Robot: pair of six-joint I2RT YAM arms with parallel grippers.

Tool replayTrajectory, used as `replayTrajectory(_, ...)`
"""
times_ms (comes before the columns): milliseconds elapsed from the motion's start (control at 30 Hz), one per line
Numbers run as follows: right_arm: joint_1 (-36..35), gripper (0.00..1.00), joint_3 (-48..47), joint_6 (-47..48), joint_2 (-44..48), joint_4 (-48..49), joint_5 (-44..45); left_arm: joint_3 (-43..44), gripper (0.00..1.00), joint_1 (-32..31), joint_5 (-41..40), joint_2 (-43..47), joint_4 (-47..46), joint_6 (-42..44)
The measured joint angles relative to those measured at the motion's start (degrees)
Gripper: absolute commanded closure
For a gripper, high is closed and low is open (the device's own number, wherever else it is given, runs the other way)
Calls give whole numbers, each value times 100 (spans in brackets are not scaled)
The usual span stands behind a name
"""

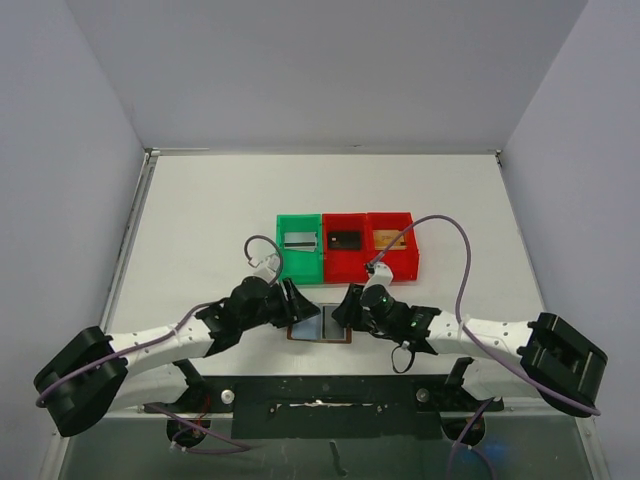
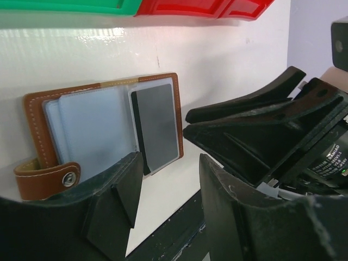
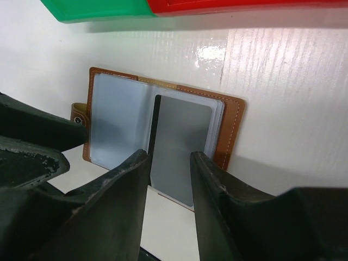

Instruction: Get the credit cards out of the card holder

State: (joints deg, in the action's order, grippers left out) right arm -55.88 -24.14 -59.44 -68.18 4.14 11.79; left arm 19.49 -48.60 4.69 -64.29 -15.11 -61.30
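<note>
— Black fingers (image 3: 217,206) of the right gripper (image 3: 168,163) fill the bottom of its wrist view, spread apart, with the grey card (image 3: 179,144) showing in the gap between them. Are they holding anything?

— No, both grippers are empty. The left gripper (image 2: 168,168) is only partly open, just at the near edge of the card holder (image 2: 103,130). That lies open and flat on the table (image 1: 200,220), in front of the green bin (image 1: 299,270) and the red bins (image 1: 345,270).

— What worries you?

— Nothing pins the brown leather down. If the right fingers pinch the grey card and pull, I judge the whole holder may slide along with it (the card seems to sit in a clear sleeve, which could cling). They might also catch the sleeve together with the card.

— And the arms?

— The two grippers sit near each other over the holder, so a careless approach could knock them together.

— Any writing?

— None that I can read on the cards or the leather. There is small white print (image 2: 326,157) on the right gripper's body, but it is too small to read with confidence.
</note>
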Motion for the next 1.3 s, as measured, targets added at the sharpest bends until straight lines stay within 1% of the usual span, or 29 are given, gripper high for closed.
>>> replayTrajectory(67,9,68,-2,-24,-111,52,-94,0,56,-70,-2,-114,-149,-20)
replayTrajectory(233,103,74,-2,-109,-483,7,-190,15,57,-195,-2,-498,-433,-66)
replayTrajectory(300,149,78,-7,-144,-614,42,-212,24,58,-210,-9,-684,-533,-94)
replayTrajectory(367,177,81,-7,-166,-713,144,-249,31,60,-225,-39,-857,-608,-127)
replayTrajectory(467,205,85,-4,-249,-848,345,-302,192,66,-234,-81,-1191,-608,-133)
replayTrajectory(600,245,86,31,-330,-966,610,-400,319,68,-278,-162,-1364,-610,-157)
replayTrajectory(733,267,86,83,-396,-1049,850,-494,260,68,-313,-356,-1296,-555,-273)
replayTrajectory(900,267,86,83,-402,-1137,1003,-560,170,67,-313,-640,-994,-127,-302)
replayTrajectory(1100,269,85,83,-400,-1187,1091,-629,170,67,-313,-752,-986,216,-302)
replayTrajectory(1167,271,85,83,-396,-1189,1097,-643,173,70,-313,-748,-1014,212,-299)
replayTrajectory(1300,293,85,83,-387,-1196,1104,-671,170,83,-317,-675,-1209,66,-310)
